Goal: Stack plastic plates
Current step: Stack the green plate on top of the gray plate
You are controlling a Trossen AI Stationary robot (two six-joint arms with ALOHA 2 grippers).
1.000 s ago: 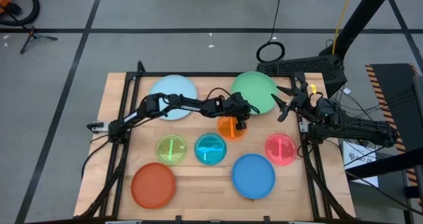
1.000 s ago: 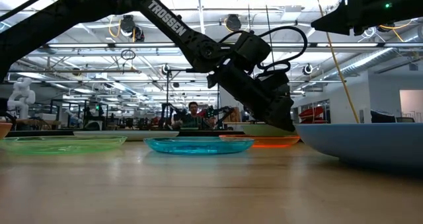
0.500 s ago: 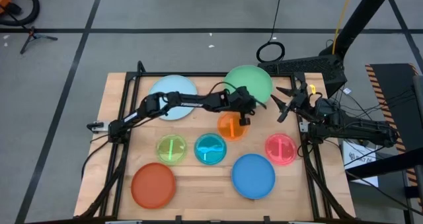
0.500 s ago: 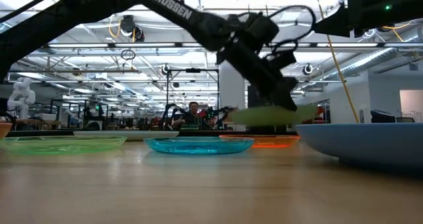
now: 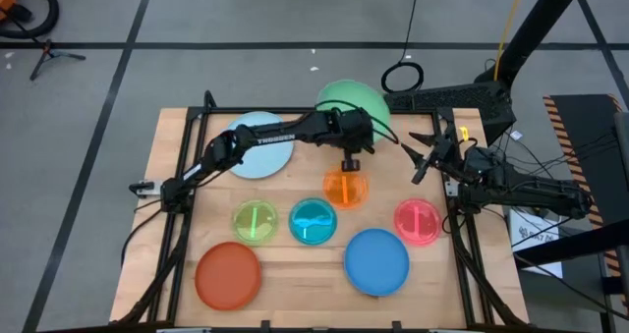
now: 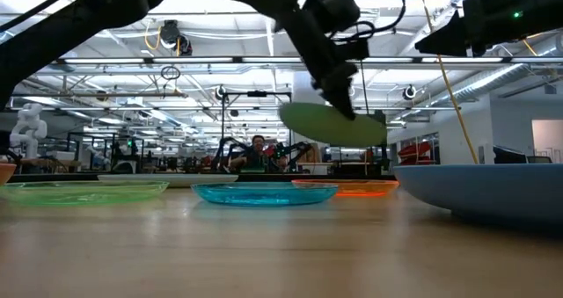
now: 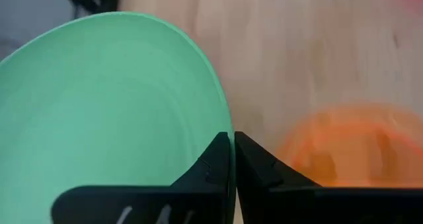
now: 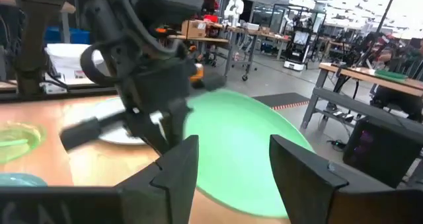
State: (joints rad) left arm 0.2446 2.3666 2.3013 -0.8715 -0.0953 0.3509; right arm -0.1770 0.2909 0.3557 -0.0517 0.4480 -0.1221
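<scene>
My left gripper (image 5: 355, 141) is shut on the large green plate (image 5: 352, 99), which it holds in the air over the table's far edge. In the low view the green plate (image 6: 332, 124) is tilted and clear of the table. Lying flat on the table are the light blue plate (image 5: 257, 144), the small orange plate (image 5: 345, 188), lime plate (image 5: 255, 221), cyan plate (image 5: 314, 221), pink plate (image 5: 419, 221), blue plate (image 5: 376, 262) and red-orange plate (image 5: 228, 274). My right gripper (image 5: 421, 156) hovers open by the right edge. My left gripper pinches the green plate's rim (image 7: 221, 125) between its two fingers (image 7: 215, 164), on the side of the plate toward the table's near edge. The fingers come slanting down from above. The plate is lifted clear and tilted, reaching out beyond the fingers.
The small orange plate lies just nearside of my left gripper. Bare wood (image 5: 197, 191) shows on the left side of the table. Cables and a stand sit beyond the far right corner (image 5: 462, 102). People and benches show in the room behind.
My left gripper has lifted the green plate off the table at the far right and carried it up, toward the far edge and a little left. The plate, which lay flat, is now tilted in the air. My right gripper has kept still.
</scene>
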